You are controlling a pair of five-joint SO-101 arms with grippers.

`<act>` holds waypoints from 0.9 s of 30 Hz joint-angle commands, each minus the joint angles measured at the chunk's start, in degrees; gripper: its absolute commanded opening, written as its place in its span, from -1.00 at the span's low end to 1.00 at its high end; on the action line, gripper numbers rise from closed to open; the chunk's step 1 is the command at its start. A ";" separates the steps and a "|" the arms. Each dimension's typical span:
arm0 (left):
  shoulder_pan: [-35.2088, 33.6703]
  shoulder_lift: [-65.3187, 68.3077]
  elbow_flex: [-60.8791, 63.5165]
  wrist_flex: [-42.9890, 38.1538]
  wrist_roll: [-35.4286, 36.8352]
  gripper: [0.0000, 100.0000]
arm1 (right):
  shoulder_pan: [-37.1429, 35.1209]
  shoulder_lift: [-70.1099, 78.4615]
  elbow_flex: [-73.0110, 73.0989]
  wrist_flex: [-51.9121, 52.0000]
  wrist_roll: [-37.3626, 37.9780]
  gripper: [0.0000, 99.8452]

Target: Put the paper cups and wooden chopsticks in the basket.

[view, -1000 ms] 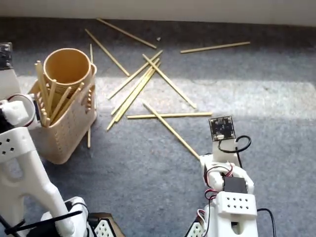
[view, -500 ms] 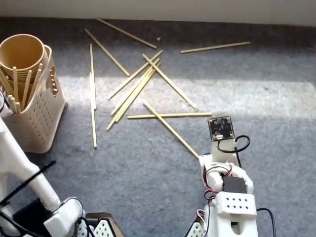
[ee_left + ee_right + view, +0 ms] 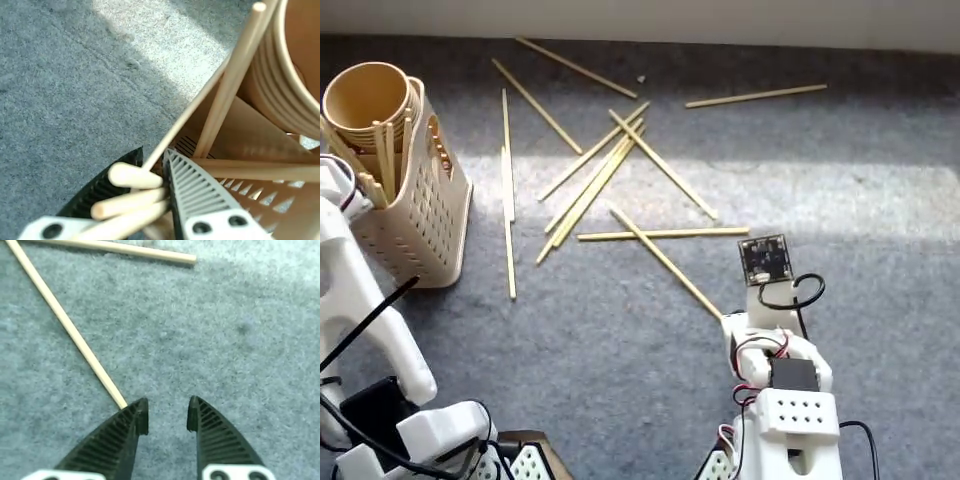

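Left gripper (image 3: pixel 156 159) clenches the rim of the basket (image 3: pixel 420 215) beside the cups (image 3: pixel 365 95); pulling away without letting go could topple it. Right gripper (image 3: pixel 165 412) gapes beside a loose chopstick (image 3: pixel 70 330) on the carpet (image 3: pixel 840 180).

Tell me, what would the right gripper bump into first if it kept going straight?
Most likely the grey carpet: the right gripper points at a bare patch ahead of its open jaws. A chopstick ends just beside one jaw, so it might get brushed. Depth is hard to judge.
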 commanded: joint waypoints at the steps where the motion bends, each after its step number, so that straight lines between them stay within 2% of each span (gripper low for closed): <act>1: 6.73 -1.19 1.71 -0.18 0.97 -0.99 | -0.48 -0.84 -0.40 -1.19 0.79 -0.71; 8: 9.19 -2.95 3.91 -0.09 0.70 -0.99 | -0.48 -0.84 -0.40 -1.19 0.79 -0.71; 13: 4.88 -3.65 3.56 -0.18 0.62 -0.99 | -0.48 -0.84 -0.31 -1.19 0.79 -0.71; 15: 3.74 -3.65 3.47 -0.18 -1.49 -0.98 | -0.48 -0.84 -0.31 -1.19 0.79 -0.71; 18: 1.27 -3.47 0.92 0.09 -5.98 -0.82 | -0.48 -0.84 -0.31 -1.19 0.79 -0.71; 23: -3.12 -3.65 -6.55 0.18 -9.58 -0.49 | -0.48 -0.84 -0.31 -1.19 0.79 -0.71; 27: -3.38 -3.65 -14.29 2.64 -12.13 -0.40 | -0.48 -0.84 -0.31 -1.19 0.79 -0.71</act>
